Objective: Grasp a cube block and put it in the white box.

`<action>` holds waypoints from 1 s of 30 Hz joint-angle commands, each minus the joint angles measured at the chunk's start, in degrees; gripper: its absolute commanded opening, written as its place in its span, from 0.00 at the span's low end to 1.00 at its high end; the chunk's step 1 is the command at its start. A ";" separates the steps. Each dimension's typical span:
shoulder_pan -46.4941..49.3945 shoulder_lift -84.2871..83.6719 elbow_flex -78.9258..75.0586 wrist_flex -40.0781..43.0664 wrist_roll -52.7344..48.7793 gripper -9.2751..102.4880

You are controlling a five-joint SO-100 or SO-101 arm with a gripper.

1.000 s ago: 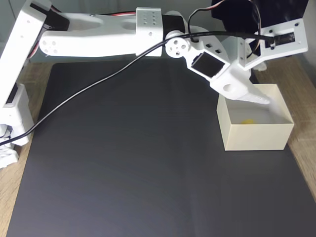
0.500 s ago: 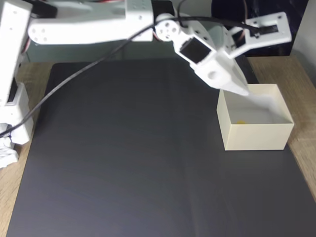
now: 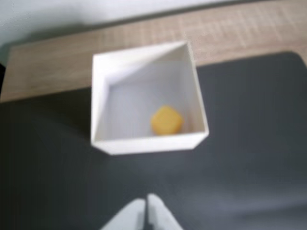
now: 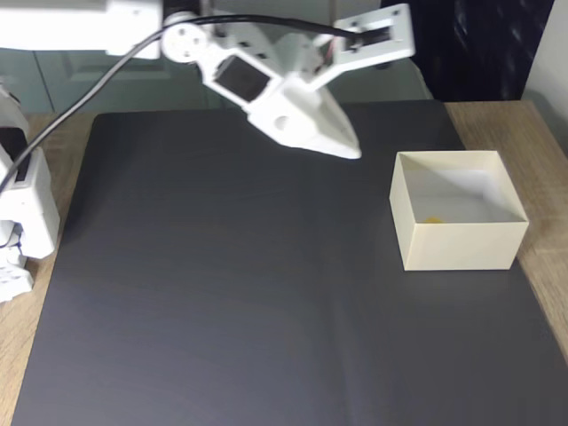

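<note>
One small bright yellow cube block point(image 3: 166, 120) with rounded edges lies on the pale floor of the square cream-white thin-walled box point(image 3: 148, 143), close to the box's near wall and toward its right side in the wrist view. In the fixed view only a sliver of the yellow cube point(image 4: 433, 219) peeks over the box's front wall point(image 4: 457, 245), again low inside the box. The box sits at the right edge of a black mat point(image 4: 222, 293), with its far right corner over the light wooden tabletop point(image 4: 532, 133) in the fixed view; in the wrist view the box's far side reaches the wood grain point(image 3: 57, 62) while its near side rests on the mat.

The white plastic two-finger gripper point(image 4: 352, 151) hangs in the air to the left of the box and apart from it, above the mat, its tapered tip pointing down and right toward the box. In the wrist view the two pale fingertips point(image 3: 146, 203) lie pressed together with nothing between them, below the box's near wall. A black cable point(image 4: 98, 84) runs along the white arm point(image 4: 80, 22) left of the box.
</note>
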State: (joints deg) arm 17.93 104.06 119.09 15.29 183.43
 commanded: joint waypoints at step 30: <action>3.43 68.64 55.02 9.67 0.00 0.12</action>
State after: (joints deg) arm 21.18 170.16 173.32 24.43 183.43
